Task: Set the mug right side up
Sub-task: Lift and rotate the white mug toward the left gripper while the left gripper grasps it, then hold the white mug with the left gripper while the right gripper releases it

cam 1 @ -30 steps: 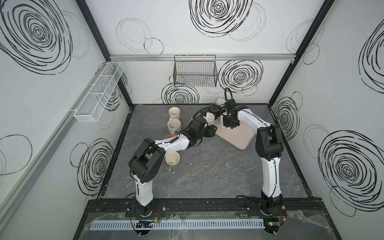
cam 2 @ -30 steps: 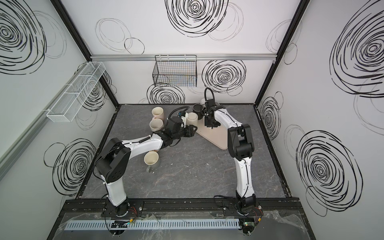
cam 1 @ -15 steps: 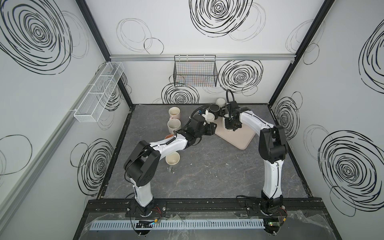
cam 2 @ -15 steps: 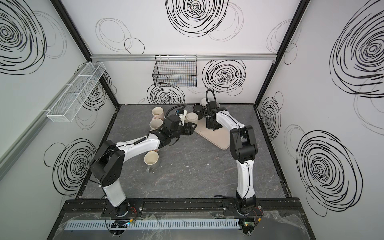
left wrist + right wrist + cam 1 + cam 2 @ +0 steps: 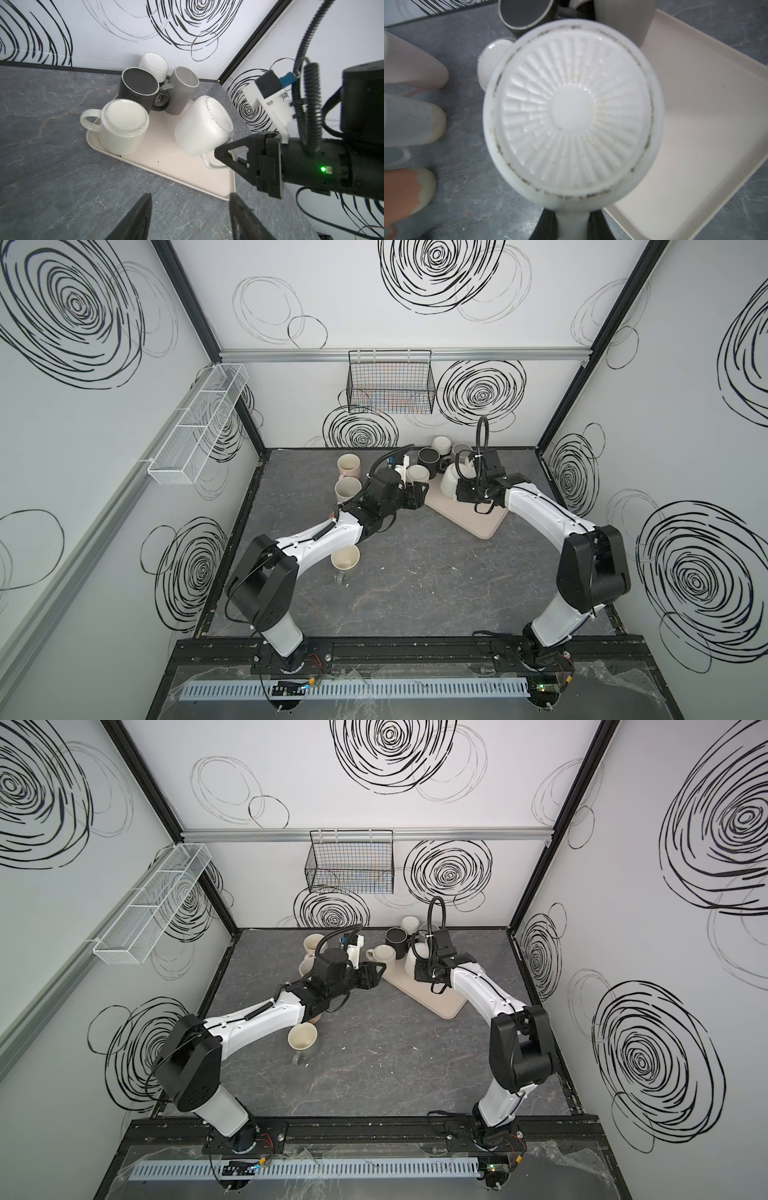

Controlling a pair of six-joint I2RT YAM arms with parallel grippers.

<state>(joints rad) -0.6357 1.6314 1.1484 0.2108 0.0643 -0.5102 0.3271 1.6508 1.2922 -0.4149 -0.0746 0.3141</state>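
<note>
Since right hand (image 5: 222,154) closed on handle (image 5: 207,164) | white mug (image 5: 197,128) tilted

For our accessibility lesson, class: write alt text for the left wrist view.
The right gripper is shut on the handle of a tilted white mug, base uppermost, over a beige tray. Four other mugs stand upside down nearby; the left gripper is open.
</note>
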